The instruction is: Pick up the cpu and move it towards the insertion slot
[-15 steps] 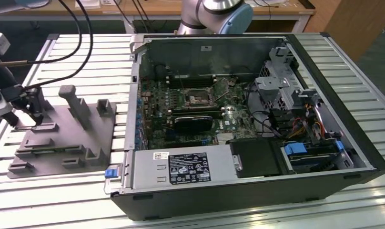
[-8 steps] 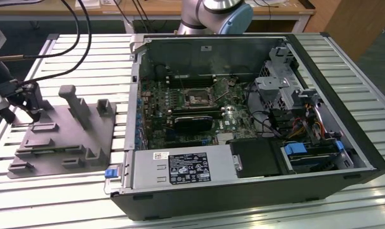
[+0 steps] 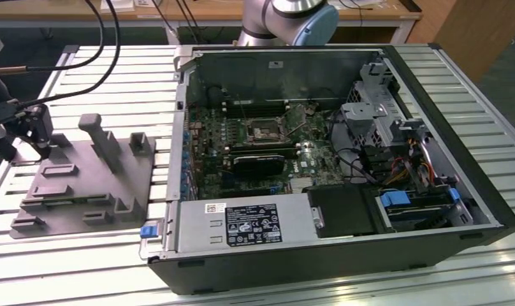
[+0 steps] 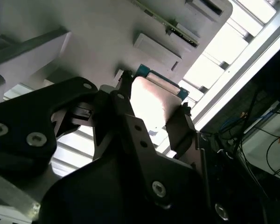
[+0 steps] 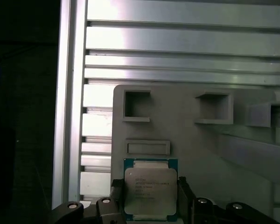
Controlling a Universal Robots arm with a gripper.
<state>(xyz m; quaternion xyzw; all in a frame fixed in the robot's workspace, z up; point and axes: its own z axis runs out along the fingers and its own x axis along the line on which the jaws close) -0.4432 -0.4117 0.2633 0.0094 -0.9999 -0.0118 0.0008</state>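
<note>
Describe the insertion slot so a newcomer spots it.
Inside the open computer case, find the green circuit board. The insertion slot is its small square socket, shiny silver frame around a dark centre, unlike the larger black card and long narrow slots.

A robotics lab: aluminium-slat bench, opened computer.

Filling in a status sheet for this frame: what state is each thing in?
gripper: shut on the cpu, fingers against two opposite edges.
cpu: gripped over the grey tray, metal top up.
insertion slot: empty, dark centre exposed.
computer case: lying on its side, open.
</note>
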